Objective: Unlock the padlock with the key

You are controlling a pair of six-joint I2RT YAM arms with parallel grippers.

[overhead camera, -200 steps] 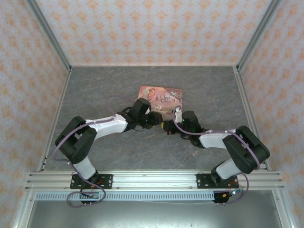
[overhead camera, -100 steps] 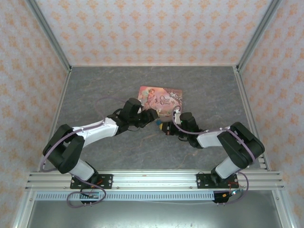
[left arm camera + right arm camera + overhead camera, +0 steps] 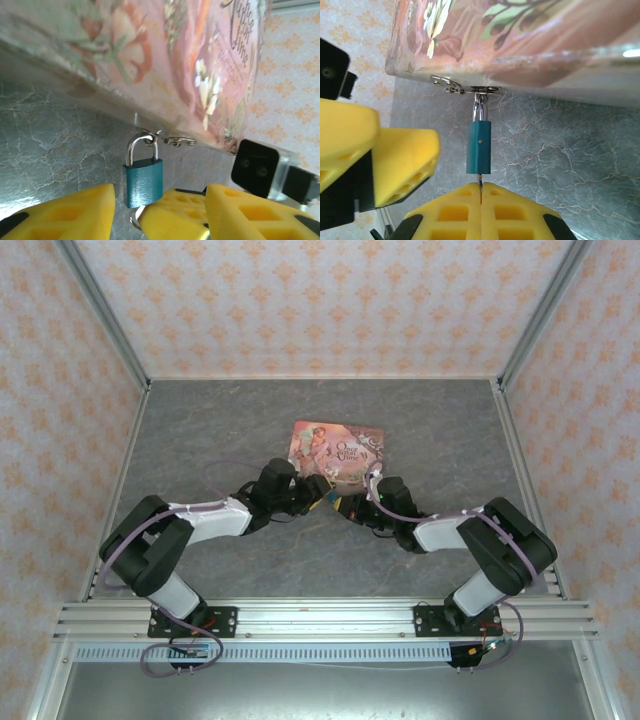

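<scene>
On the left, the left gripper [image 3: 160, 200] stands half-open, its yellow fingers [image 3: 65, 217] just short of the teal padlock [image 3: 144, 180], which hangs from the clasp of the pink tin [image 3: 200, 50]; rightward, the right gripper [image 3: 480, 192] is pinched tight on the key [image 3: 480, 181] at the padlock's base

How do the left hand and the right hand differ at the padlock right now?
The left hand stands open and grips nothing; the right hand is shut on the key. The left hand sits beside the padlock, clear of it; the right hand sits at its bottom end. Both are yellow and close to the pink tin.
</scene>
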